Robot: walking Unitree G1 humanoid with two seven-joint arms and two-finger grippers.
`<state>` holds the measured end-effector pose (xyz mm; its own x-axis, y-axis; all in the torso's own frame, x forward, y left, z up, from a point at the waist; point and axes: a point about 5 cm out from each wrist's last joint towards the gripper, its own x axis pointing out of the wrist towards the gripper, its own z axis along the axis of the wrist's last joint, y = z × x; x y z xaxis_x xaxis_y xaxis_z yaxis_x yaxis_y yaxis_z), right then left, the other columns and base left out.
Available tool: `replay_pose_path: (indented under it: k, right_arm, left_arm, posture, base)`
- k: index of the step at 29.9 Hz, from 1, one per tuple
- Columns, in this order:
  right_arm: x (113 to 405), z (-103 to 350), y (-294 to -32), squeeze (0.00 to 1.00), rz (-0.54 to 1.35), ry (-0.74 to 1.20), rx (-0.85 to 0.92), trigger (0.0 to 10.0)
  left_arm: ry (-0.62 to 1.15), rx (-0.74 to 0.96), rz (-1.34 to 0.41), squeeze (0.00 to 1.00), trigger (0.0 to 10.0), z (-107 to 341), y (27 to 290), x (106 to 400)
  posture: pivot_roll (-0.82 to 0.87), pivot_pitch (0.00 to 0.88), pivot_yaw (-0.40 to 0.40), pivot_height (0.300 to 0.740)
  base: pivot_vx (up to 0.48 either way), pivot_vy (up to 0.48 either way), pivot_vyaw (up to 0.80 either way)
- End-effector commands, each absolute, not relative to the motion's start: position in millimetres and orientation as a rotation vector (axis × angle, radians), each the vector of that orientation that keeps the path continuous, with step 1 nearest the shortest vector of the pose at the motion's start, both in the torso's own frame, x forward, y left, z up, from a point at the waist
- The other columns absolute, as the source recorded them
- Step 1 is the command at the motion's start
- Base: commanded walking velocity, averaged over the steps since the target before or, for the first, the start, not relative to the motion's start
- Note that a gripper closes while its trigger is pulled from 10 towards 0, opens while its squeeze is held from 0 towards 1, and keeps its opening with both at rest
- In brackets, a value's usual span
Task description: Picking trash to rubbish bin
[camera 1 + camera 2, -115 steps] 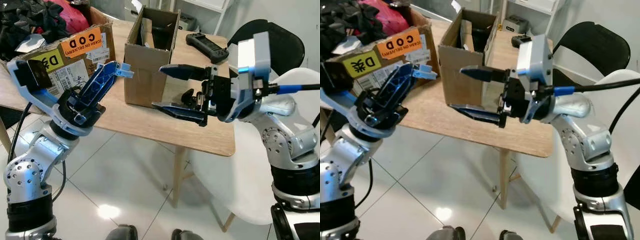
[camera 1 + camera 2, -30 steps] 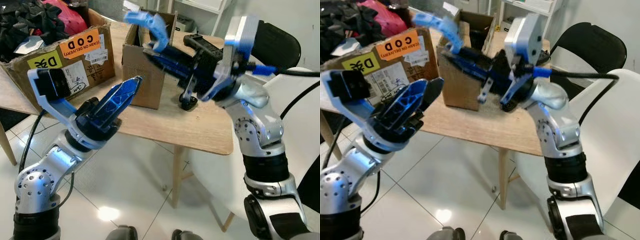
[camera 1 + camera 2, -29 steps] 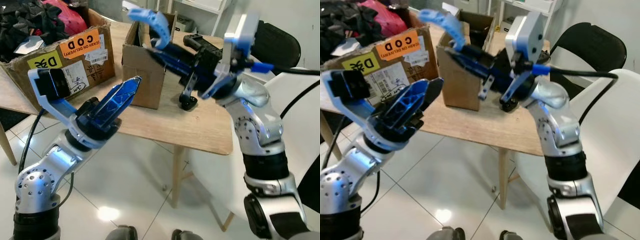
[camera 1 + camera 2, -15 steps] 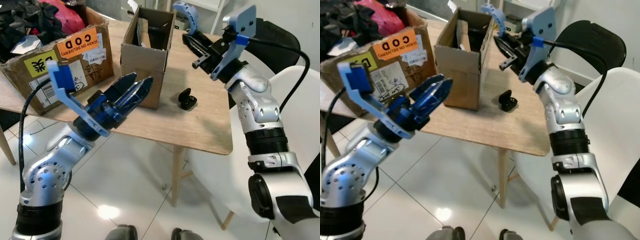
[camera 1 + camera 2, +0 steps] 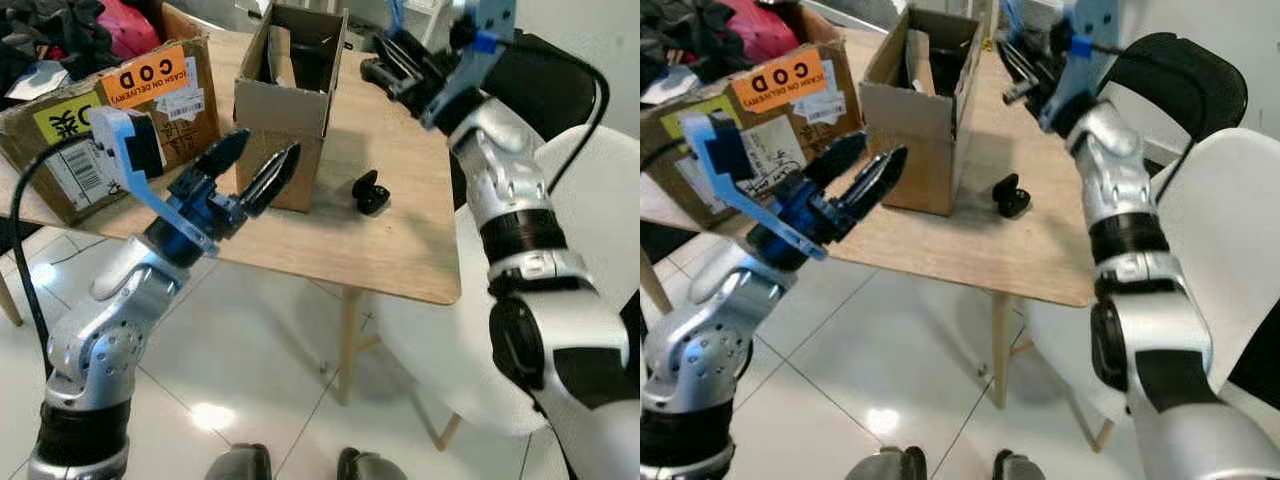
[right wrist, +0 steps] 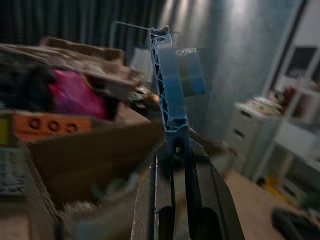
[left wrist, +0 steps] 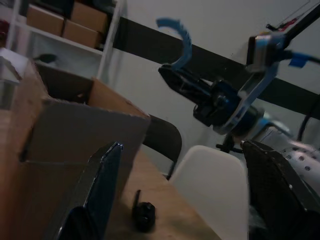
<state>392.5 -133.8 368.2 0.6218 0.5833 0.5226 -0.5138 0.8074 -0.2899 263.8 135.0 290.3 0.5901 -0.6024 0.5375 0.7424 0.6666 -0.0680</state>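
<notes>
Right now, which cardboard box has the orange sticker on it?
The big box on the robot's left, stuffed with clothes. The small open box beside it is plain brown.

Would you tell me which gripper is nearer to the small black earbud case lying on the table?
Left. The left gripper hovers open at the table's near edge, beside the small cardboard box, fairly close to the earbud case. The right gripper is raised beyond it, holding a blue plastic piece.
</notes>
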Motion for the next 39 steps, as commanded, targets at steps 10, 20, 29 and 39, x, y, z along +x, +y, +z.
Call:
replay_pose_path:
  k: [10,20,29,39]
  right_arm:
    - [396.3,374.3,-109.5,0.00,0.722,-0.622,-0.146,0.0]
    - [398.2,370.5,-90.3,0.00,0.799,-0.578,-0.146,10.0]
    - [399.0,370.0,-91.5,1.00,0.802,-0.565,-0.152,10.0]
    - [392.4,388.5,-103.8,1.00,0.806,-0.675,-0.082,10.0]
  left_arm:
    - [-0.531,-0.246,-0.742,0.00,10.0,292.2,136.7,260.5]
    - [-0.519,-0.246,-0.722,0.00,10.0,287.9,135.5,259.5]
    - [-0.521,-0.242,-0.721,0.00,10.0,288.2,135.2,259.4]
    - [-0.528,-0.238,-0.732,0.00,10.0,288.9,134.7,263.2]
  posture:
    - [0.06,0.284,-0.057,0.740]
    - [0.06,0.296,-0.067,0.740]
    - [0.06,0.295,-0.068,0.740]
    - [0.06,0.260,-0.061,0.740]
  base:
    - [0.000,0.000,0.00]
    - [0.000,0.000,0.00]
    - [0.000,0.000,0.00]
    - [0.000,0.000,0.00]
